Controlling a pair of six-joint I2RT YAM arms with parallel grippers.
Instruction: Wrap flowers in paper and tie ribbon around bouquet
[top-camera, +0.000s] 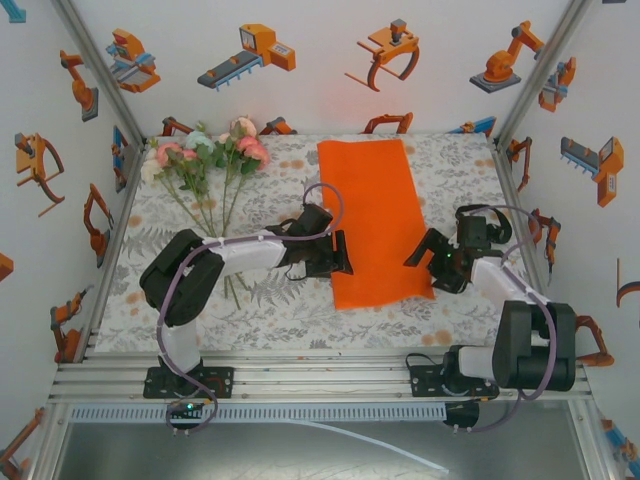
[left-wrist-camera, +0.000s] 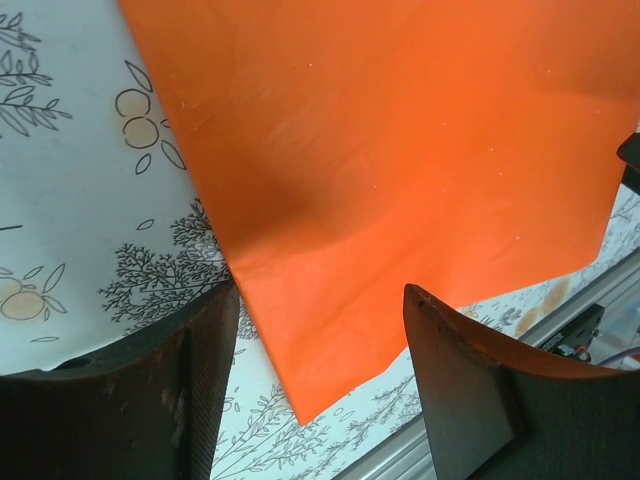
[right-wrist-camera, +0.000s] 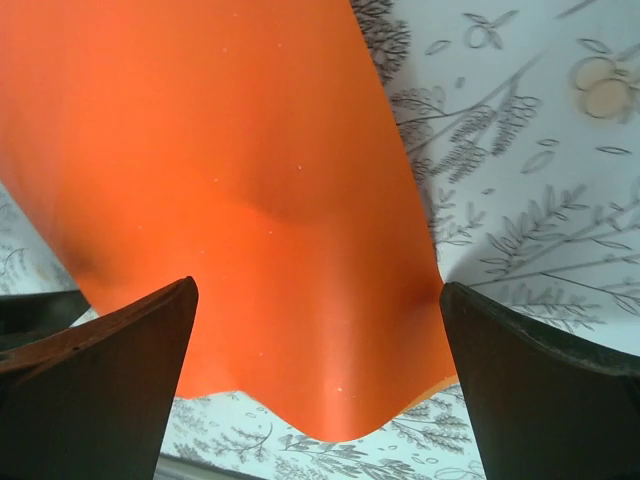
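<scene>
The flowers (top-camera: 205, 160) lie at the table's far left, blooms toward the back wall and stems running toward the left arm. The orange paper (top-camera: 372, 215) lies flat in the middle, with its long side running front to back. My left gripper (top-camera: 336, 254) is open at the paper's left edge; in the left wrist view the paper (left-wrist-camera: 400, 150) has its near corner between the spread fingers (left-wrist-camera: 190, 390). My right gripper (top-camera: 424, 250) is open at the paper's near right edge, where the paper (right-wrist-camera: 250, 200) bulges up in a wave between the fingers (right-wrist-camera: 130, 370). The ribbon is out of view.
A floral-print tablecloth (top-camera: 270, 300) covers the table. An aluminium rail (top-camera: 320, 375) runs along the near edge with both arm bases on it. White walls with robot pictures close off the left, back and right sides.
</scene>
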